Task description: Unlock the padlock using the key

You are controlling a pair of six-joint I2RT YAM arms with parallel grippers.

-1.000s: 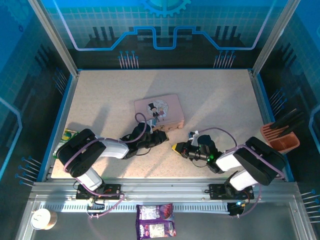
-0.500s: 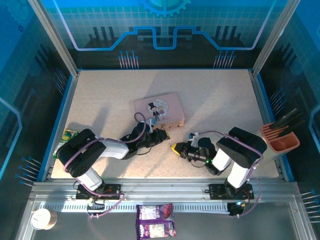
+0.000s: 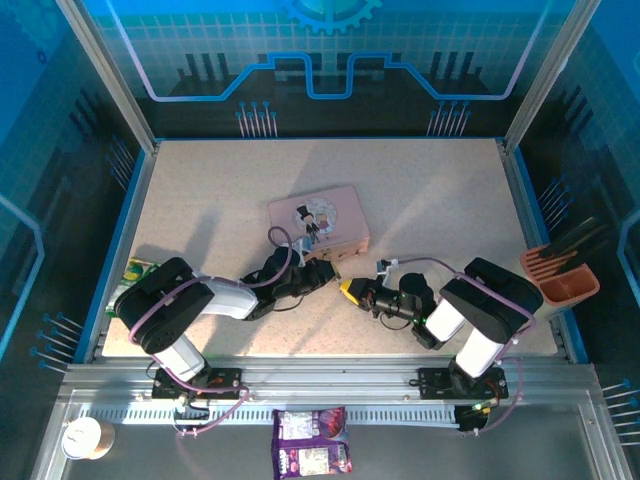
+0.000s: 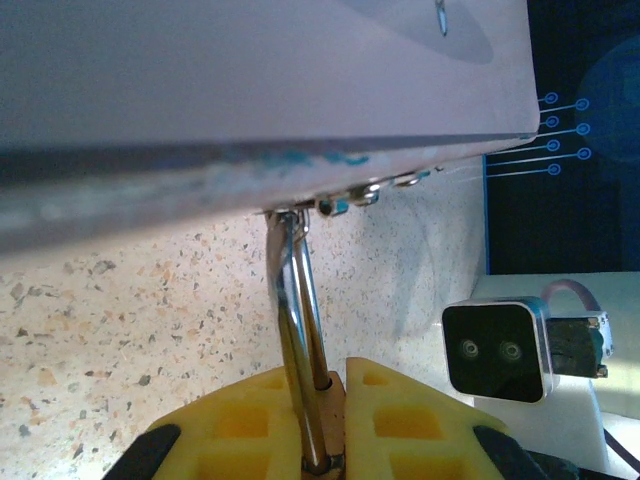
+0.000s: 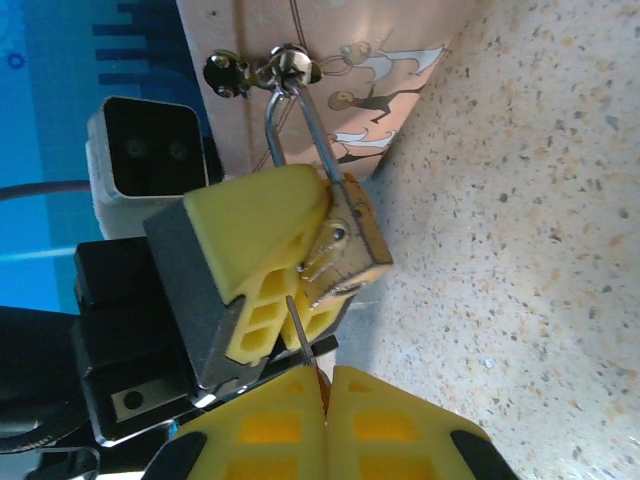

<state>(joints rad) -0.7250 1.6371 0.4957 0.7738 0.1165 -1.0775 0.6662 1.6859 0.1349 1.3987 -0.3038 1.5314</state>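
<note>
The padlock (image 5: 355,235) has a brass body and a silvery shackle (image 4: 296,300) hooked through the hasp (image 5: 255,68) of the pink tin (image 3: 315,220). My left gripper (image 4: 335,385) is shut on the padlock's body, its yellow fingers (image 5: 260,230) clamping both sides. My right gripper (image 5: 325,385) is shut on the key (image 5: 302,335), a thin dark blade sticking out from between its pads. The key's tip sits just below the padlock's bottom face, beside the left gripper's finger. In the top view both grippers meet in front of the tin, left (image 3: 328,272) and right (image 3: 350,290).
An orange holder with dark tools (image 3: 560,275) stands at the right table edge. A green item (image 3: 135,270) lies at the left edge. A snack packet (image 3: 310,450) and a paper cup (image 3: 82,437) sit off the table near the rail. Purple cables run along both arms.
The right arm has folded in and its gripper has shifted slightly up and left, toward the padlock. The left arm and the padlock have stayed put.
</note>
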